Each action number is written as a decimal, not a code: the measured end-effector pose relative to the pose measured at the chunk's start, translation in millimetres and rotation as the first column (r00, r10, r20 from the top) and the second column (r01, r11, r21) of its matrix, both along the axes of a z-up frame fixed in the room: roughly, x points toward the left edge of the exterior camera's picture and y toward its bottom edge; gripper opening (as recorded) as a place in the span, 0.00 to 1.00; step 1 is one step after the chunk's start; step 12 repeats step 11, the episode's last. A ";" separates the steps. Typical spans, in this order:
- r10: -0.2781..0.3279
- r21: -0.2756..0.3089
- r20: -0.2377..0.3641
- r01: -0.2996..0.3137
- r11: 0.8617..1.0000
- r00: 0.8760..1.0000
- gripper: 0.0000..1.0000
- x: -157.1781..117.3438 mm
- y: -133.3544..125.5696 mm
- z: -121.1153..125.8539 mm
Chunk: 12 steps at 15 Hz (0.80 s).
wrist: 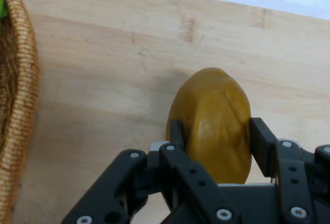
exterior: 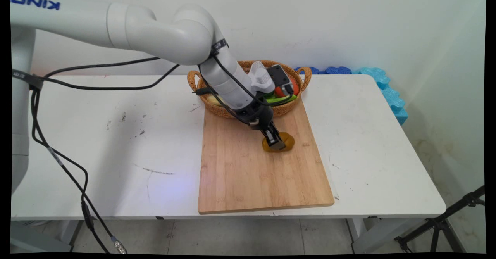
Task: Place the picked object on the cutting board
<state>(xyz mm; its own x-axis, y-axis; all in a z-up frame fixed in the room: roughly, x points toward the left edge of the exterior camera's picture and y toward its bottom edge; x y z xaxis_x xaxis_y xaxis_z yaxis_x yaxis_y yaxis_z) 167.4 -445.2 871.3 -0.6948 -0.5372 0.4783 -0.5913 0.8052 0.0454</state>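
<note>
A brownish-yellow potato (exterior: 285,141) (wrist: 214,123) lies on the wooden cutting board (exterior: 248,173) (wrist: 103,79), in its upper right part. My black gripper (exterior: 273,140) (wrist: 215,141) is down on it, one finger on each side, shut on the potato. In the hand view both fingers (wrist: 177,136) press against the potato's flanks. The potato rests on the board.
A woven basket (exterior: 193,81) (wrist: 18,105) stands at the board's far end, holding a red-orange fruit (exterior: 296,88), green pieces (exterior: 285,99) and a pale item, partly hidden by the arm. Blue foam (exterior: 387,90) lies past the table's right far corner. Black cables hang at left.
</note>
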 end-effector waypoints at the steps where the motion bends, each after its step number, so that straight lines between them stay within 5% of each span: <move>1: 0.002 -0.001 0.000 -0.002 1.000 1.000 0.00 -0.7 -1.6 -2.1; 7: 0.018 -0.007 -0.003 -0.018 1.000 1.000 0.00 -4.1 -12.7 -16.0; 8: 0.019 -0.010 -0.004 -0.019 1.000 1.000 1.00 -4.7 -14.0 -16.9; 12: 0.021 -0.017 -0.010 -0.021 1.000 1.000 1.00 -6.8 -16.4 -17.8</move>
